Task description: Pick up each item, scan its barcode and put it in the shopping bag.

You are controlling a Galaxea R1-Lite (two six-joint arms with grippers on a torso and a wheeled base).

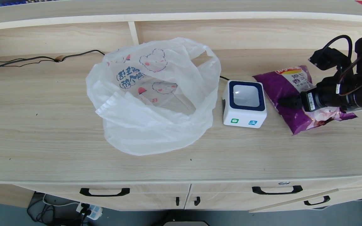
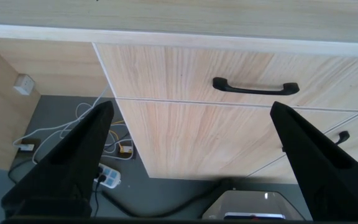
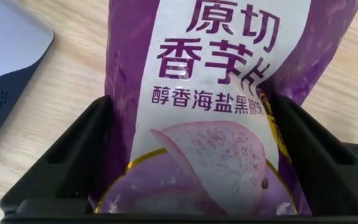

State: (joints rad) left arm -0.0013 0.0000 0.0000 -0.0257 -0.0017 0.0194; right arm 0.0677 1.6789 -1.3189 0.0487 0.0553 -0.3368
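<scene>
Plainly the right gripper [image 1: 287, 102], fingers spread and unclenched, straddles the crinkly purple chip bag [image 1: 281, 84] across its back-to-front long axis, near the pale wooden counter's [image 1: 42, 141] right end.

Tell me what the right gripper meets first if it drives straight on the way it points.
The purple chip bag: it lies between the open jaws of the right gripper. The counter seems right beneath, though depth is unclear.

Light: bright, even, cast from above.
Glare: a pale spot is seen on the scanner [image 1: 246, 95] window.
Shadows: faint, kept close under the shopping bag [image 1: 156, 131].
Edges: counter [image 1: 42, 131] lines are bowed.
</scene>
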